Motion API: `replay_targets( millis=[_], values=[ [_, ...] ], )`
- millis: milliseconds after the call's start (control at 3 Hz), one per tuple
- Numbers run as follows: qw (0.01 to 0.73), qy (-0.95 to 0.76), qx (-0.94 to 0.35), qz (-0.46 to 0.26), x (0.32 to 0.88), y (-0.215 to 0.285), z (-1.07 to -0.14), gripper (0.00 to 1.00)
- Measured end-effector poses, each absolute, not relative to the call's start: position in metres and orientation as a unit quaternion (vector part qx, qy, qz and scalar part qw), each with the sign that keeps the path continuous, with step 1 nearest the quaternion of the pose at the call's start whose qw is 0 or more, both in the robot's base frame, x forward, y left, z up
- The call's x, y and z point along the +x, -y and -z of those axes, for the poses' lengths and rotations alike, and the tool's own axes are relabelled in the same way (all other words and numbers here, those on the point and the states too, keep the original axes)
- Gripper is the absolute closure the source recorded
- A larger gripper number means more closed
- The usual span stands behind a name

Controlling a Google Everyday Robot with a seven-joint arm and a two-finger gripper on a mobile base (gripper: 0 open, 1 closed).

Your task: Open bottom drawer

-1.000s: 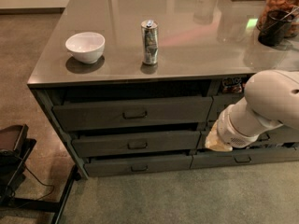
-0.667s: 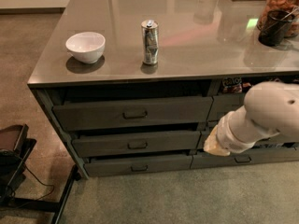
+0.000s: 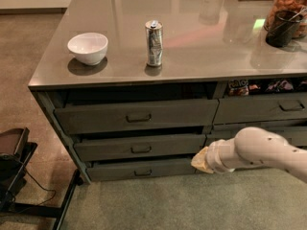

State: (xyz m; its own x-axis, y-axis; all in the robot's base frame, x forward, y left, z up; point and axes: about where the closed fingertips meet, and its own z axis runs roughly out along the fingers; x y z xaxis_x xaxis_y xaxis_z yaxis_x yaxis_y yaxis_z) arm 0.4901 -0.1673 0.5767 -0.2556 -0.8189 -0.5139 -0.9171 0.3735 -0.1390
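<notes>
The bottom drawer (image 3: pixel 120 168) is the slim dark grey front at the foot of the left stack, with a small loop handle (image 3: pixel 143 173) at its middle. Its front sits near flush under the two taller drawers above. My white arm (image 3: pixel 259 152) reaches in from the right, low down. The gripper (image 3: pixel 201 160) shows as a tan tip at the drawer's right end, well right of the handle. The arm hides the drawer's right corner.
On the grey countertop (image 3: pixel 192 37) stand a white bowl (image 3: pixel 88 47) and a silver can (image 3: pixel 154 43), with a dark cup (image 3: pixel 282 28) and a jar at the far right. The right drawer stack (image 3: pixel 261 110) is behind my arm. A black stand (image 3: pixel 19 176) sits on the floor at left.
My arm has stretched further left and lower, bringing the gripper from in front of the right stack to the right end of the bottom drawer. The drawers have not moved.
</notes>
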Motion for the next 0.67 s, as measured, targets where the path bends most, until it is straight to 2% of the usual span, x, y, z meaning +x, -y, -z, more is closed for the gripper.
replay_targets(
  millis=[333, 667],
  values=[
    [0.287, -0.784, -0.537, -0.119, 0.518, 0.152, -0.507, 1.00],
    [0.270, -0.792, -0.526, -0.154, 0.501, 0.143, -0.464, 1.00]
  ],
)
